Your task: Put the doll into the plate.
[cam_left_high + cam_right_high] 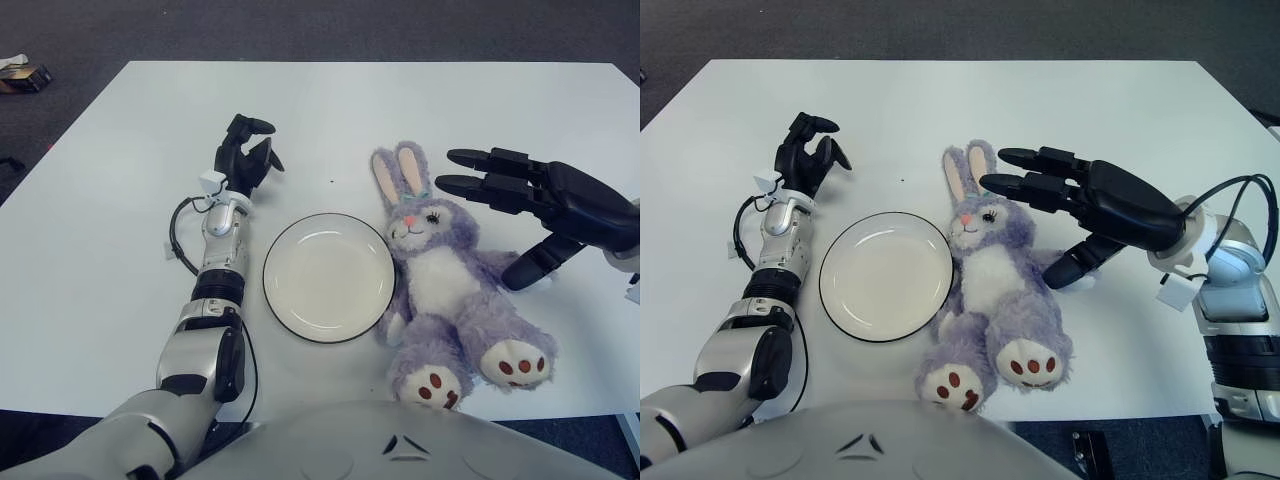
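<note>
A white table (100, 250) is standing on dark grey carpet, filling most of both eye views. Near the middle of it a white plate (329, 277) with a dark rim is lying empty. Just to the right of the plate a purple bunny doll (448, 290) is lying on its back, ears pointing away from the robot and feet toward it. Its left side is brushing the plate's rim, but its body is resting on the table and not in the plate.

The right hand (1090, 215) is hovering at the doll's right side with its fingers spread wide and holding nothing. Two long fingers (1035, 172) are reaching leftward at the level of the doll's head and ears, their tips just beside the right ear; whether they are touching the fur cannot be told. The thumb (1077, 265) is pointing down and left, lower on the doll's side, next to its outstretched arm. The doll's head and shoulder are thus lying near the gap between fingers and thumb, not inside a closed grip.

The left hand (245, 152) is showing to the left of the plate and beyond it, forearm stretched along the table, its fingers loosely curled around nothing.
</note>
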Robot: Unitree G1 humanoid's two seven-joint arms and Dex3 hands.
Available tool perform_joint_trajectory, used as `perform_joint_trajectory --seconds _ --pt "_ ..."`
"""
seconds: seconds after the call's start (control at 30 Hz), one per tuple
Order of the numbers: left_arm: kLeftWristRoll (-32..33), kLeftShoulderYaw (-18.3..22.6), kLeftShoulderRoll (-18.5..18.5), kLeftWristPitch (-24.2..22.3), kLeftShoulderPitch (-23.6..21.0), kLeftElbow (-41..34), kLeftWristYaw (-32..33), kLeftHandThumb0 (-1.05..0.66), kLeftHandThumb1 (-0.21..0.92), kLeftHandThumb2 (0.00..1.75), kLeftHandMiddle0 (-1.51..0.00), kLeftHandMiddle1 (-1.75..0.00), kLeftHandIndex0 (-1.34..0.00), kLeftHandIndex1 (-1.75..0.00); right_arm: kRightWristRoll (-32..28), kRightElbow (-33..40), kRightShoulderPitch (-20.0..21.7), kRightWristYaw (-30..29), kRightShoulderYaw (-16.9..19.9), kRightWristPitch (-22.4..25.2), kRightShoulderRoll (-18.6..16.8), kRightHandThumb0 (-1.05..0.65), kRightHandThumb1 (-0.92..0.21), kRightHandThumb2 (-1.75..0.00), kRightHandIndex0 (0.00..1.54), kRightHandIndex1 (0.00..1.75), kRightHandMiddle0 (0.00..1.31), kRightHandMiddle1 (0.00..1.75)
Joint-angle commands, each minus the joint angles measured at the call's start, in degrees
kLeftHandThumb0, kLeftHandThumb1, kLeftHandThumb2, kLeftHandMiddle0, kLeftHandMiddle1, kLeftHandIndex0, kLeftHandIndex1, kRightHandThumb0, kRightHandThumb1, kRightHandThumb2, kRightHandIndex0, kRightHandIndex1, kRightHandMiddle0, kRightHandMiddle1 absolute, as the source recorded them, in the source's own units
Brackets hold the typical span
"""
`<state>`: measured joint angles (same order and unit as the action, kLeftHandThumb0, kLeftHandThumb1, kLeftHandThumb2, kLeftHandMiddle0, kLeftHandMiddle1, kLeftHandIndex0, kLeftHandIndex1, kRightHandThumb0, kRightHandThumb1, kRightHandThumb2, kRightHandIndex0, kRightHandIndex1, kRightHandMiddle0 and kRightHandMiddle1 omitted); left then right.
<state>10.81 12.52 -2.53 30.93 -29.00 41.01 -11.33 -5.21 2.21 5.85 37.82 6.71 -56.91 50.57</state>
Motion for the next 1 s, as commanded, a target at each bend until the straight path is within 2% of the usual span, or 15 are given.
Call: perform_joint_trajectory --seconds 0.0,0.3,0.53,0.97 --pt "0.5 0.0 0.7 0.2 2.6 1.4 -0.1 -0.35 0.92 0.32 -0.94 -1.75 -0.41 -1.53 -1.4 -0.3 0.3 1.0 -0.4 -0.6 1.7 -0.57 -0.92 -0.44 0.15 0.0 0.15 0.0" --pt "0.6 0.0 0.8 0.3 2.8 1.2 -0.2 -0.35 0.92 0.32 -0.94 -1.75 -0.41 -1.53 -4.6 -0.2 -1.0 4.9 -1.2 -0.4 6.0 -0.58 -0.92 -0.38 0.14 0.0 0.15 0.0" --pt "0.6 -0.1 1.1 0.3 3.0 0.8 -0.1 -0.35 0.92 0.32 -0.94 -1.75 -0.41 -1.53 -7.0 1.2 -2.1 8.4 -2.0 1.9 9.1 -0.59 -0.92 -0.34 0.13 0.0 0.15 0.0" --pt "0.7 -0.2 1.8 0.1 3.5 0.0 -0.1 -0.35 0.92 0.32 -0.94 -1.75 -0.41 -1.52 -7.0 4.3 -3.2 11.6 -1.5 6.3 11.0 -0.58 -0.92 -0.27 0.1 0.0 0.14 0.0"
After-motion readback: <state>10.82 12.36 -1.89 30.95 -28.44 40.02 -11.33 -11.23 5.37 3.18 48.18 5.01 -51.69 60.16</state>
